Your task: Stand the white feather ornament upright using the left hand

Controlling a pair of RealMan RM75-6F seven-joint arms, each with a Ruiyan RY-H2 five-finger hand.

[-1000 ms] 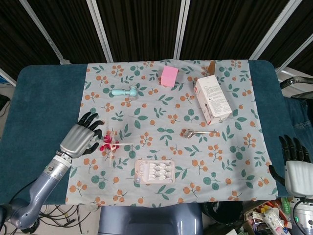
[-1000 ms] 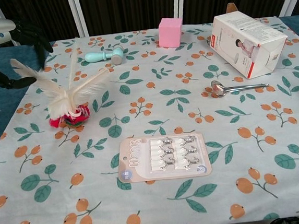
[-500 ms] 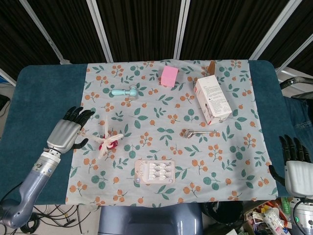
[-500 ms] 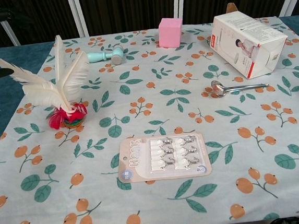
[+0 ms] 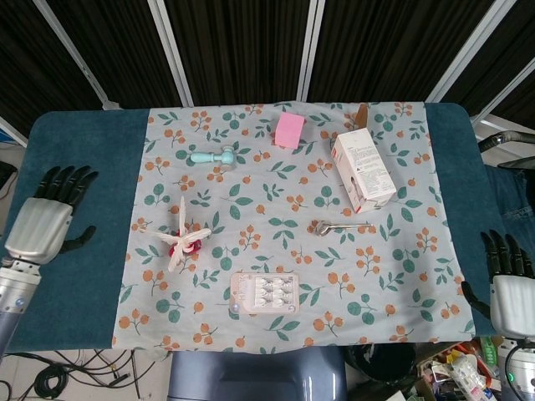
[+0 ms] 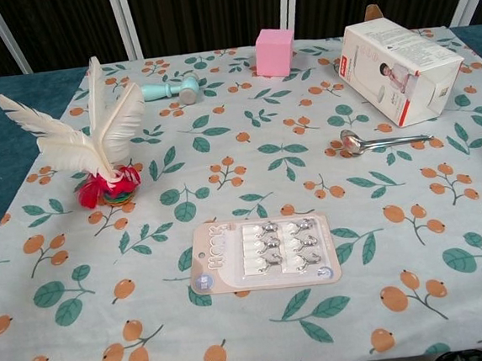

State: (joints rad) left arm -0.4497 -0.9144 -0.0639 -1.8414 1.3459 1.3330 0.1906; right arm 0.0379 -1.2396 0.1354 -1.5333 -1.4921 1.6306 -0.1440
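The white feather ornament [image 6: 93, 134] stands upright on its red base on the left part of the patterned cloth, feathers fanning upward; from the head camera the ornament [image 5: 180, 240] shows from above. My left hand [image 5: 43, 221] hovers over the blue table surface far to the left of it, fingers apart and holding nothing. My right hand [image 5: 507, 288] sits at the lower right edge in the head view, fingers apart and empty. Neither hand shows in the chest view.
On the cloth lie a card of hooks [image 6: 265, 253], a metal spoon [image 6: 384, 142], a white box [image 6: 400, 68], a pink block [image 6: 274, 52] and a pale blue handled tool [image 6: 168, 90]. Blue tabletop [image 5: 75, 167] borders the cloth on both sides.
My left hand has let go of the ornament and drawn away to the left, out of the chest view. The ornament has gone from tilted to standing upright. The right hand stayed put.
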